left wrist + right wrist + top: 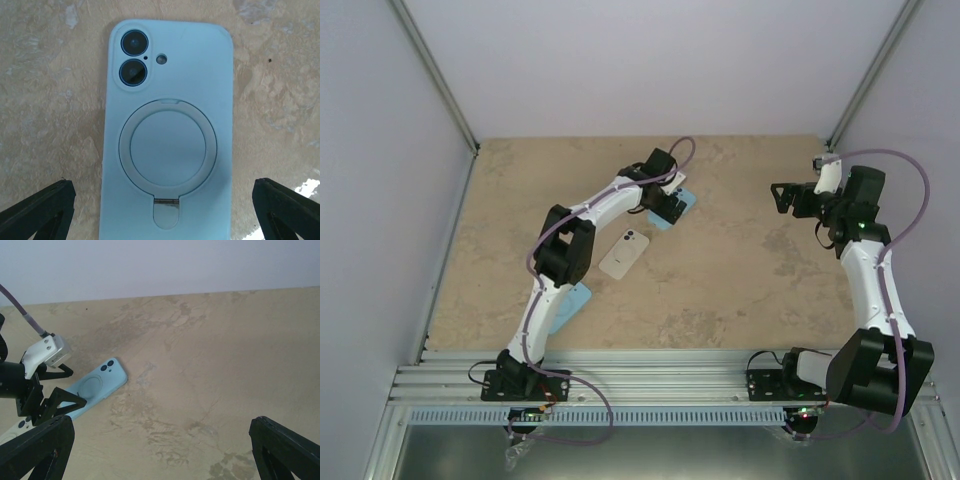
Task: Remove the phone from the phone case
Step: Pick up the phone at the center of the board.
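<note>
Two left fingers (45, 207), black, spread wide and gripping nothing, stand one to either side of the lower end of the phone case (200, 75). The left gripper (162, 186) hovers directly above it, and no contact is evident. Item: one phone case, pale blue, lying back up on the table (740, 280) toward the far middle. One ring stand (167, 145) is folded flat into its back, and two camera lenses (134, 44) show through the cut-out, so the phone (133, 74) appears to sit inside, screen down. Two fingers of the right gripper (160, 425), likewise wide apart and empty, hang over bare table well to the right of the case. Handling note, as judgement: pin the case by its long edges, low and square, then let the second gripper peel a corner lip. A pinch across the ring would likely slip. Further stock: one pale phone (625, 252), back up, between the case and the left arm's base. One more pale blue piece (572, 303) lies nearer that base, partly under the arm, kind not determinable. Arms: two.
</note>
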